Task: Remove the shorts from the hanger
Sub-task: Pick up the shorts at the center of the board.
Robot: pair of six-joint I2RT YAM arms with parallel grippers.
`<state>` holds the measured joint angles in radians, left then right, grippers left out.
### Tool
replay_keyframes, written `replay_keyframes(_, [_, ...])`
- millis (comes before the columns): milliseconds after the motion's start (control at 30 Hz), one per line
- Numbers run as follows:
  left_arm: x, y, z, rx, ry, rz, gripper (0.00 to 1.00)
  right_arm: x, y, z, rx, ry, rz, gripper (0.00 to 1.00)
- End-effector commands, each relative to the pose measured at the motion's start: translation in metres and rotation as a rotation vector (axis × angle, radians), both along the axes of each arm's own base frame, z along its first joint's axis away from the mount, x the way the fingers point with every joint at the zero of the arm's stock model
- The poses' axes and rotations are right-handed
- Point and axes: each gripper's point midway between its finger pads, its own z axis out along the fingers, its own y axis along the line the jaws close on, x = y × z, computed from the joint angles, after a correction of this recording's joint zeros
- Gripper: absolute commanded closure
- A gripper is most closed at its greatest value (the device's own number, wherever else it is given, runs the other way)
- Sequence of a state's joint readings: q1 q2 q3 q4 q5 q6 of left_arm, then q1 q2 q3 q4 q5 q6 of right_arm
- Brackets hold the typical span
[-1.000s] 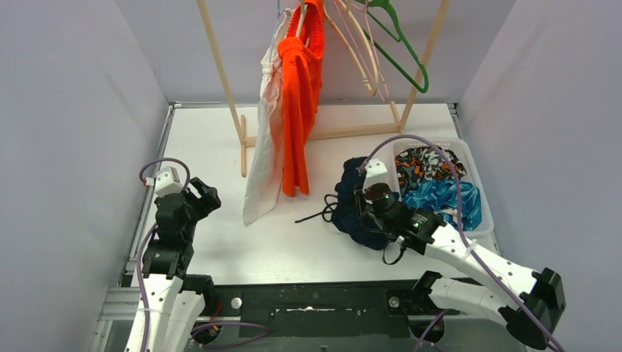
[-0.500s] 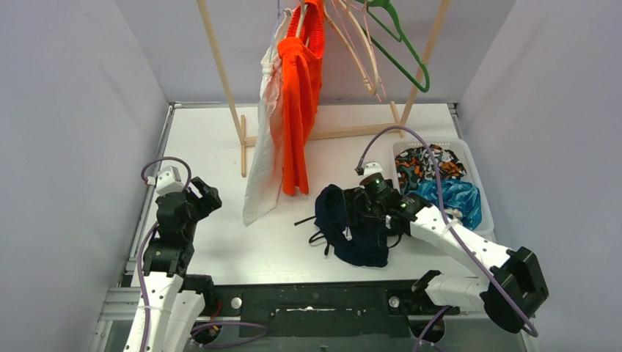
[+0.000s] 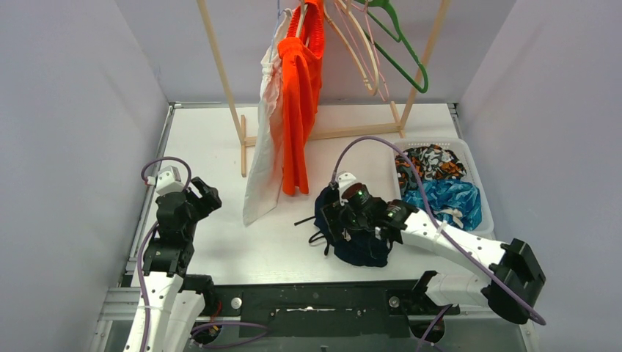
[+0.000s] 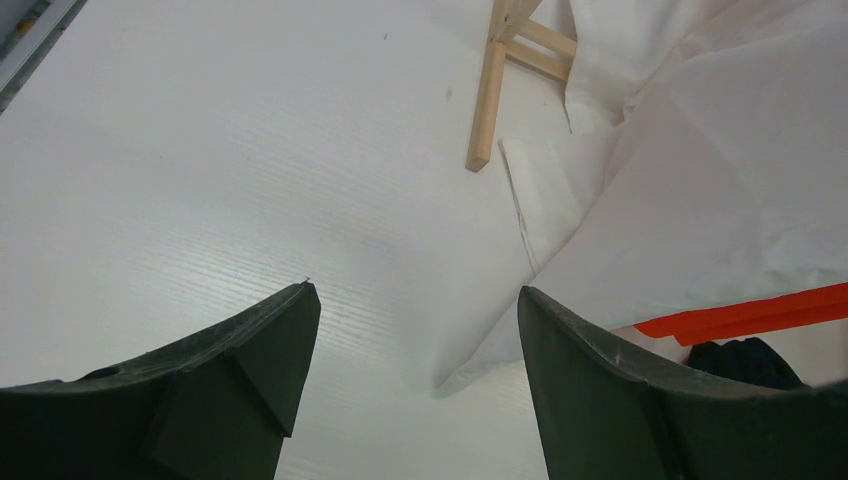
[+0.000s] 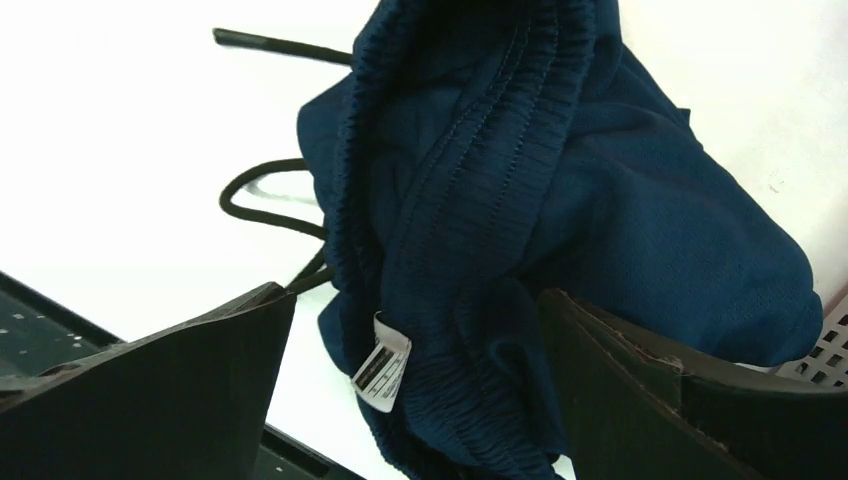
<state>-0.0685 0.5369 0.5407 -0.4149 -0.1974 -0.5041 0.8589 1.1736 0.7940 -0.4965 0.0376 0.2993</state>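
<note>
Orange shorts point(image 3: 299, 103) and white shorts point(image 3: 264, 150) hang from hangers on the wooden rack point(image 3: 220, 70). Dark navy shorts point(image 3: 353, 238) lie crumpled on the table, their black drawstring point(image 3: 312, 218) trailing left. My right gripper point(image 3: 343, 215) hovers over them, open. In the right wrist view the navy shorts point(image 5: 560, 200) bulge between the spread fingers of my right gripper point(image 5: 417, 300), with a gap by the left finger. My left gripper point(image 3: 203, 198) is open near the left edge. Its wrist view shows my left gripper point(image 4: 415, 295) empty, facing the white shorts' hem point(image 4: 680, 170).
A white basket point(image 3: 475, 183) at the right holds camouflage shorts point(image 3: 429, 163) and blue leaf-patterned shorts point(image 3: 449, 199). A green hanger point(image 3: 402, 55) and pale hangers point(image 3: 363, 51) hang bare on the rack. The rack's foot point(image 4: 490, 100) rests on the table. Grey walls close in both sides.
My right gripper carried the navy shorts leftward from beside the basket onto the table and opened, letting them go. The left arm has not moved.
</note>
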Motion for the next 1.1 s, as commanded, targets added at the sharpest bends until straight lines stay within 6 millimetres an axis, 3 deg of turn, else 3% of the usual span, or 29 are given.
replay_keyframes(0, [0.007,-0.001,0.020,0.004,-0.075,-0.014,0.28,0.004,-0.003,-0.005,-0.119,0.002,-0.021,0.02])
replay_keyframes(233, [0.007,-0.001,0.021,0.001,-0.081,-0.017,0.28,0.006,-0.005,-0.043,-0.240,0.092,-0.059,0.02])
replay_keyframes(433, [0.007,-0.003,0.022,-0.002,-0.086,-0.027,0.28,-0.001,-0.017,-0.100,-0.384,0.282,-0.080,0.01])
replay_keyframes(467, [0.006,-0.002,0.023,-0.002,-0.088,-0.026,0.28,-0.005,-0.016,-0.106,-0.379,0.319,-0.067,0.06])
replay_keyframes(533, [0.006,-0.003,0.023,-0.002,-0.090,-0.029,0.28,-0.019,-0.001,-0.110,-0.298,0.388,0.034,0.25])
replay_keyframes(633, [0.006,-0.005,0.023,-0.005,-0.090,-0.042,0.28,-0.022,0.018,-0.096,-0.192,0.366,0.120,0.59])
replay_keyframes(833, [0.006,-0.007,0.024,-0.007,-0.097,-0.053,0.28,0.005,0.016,-0.052,-0.119,0.209,0.053,0.95])
replay_keyframes(1067, [0.005,-0.009,0.026,-0.008,-0.104,-0.060,0.28,0.038,-0.007,0.051,0.020,-0.149,-0.142,1.00])
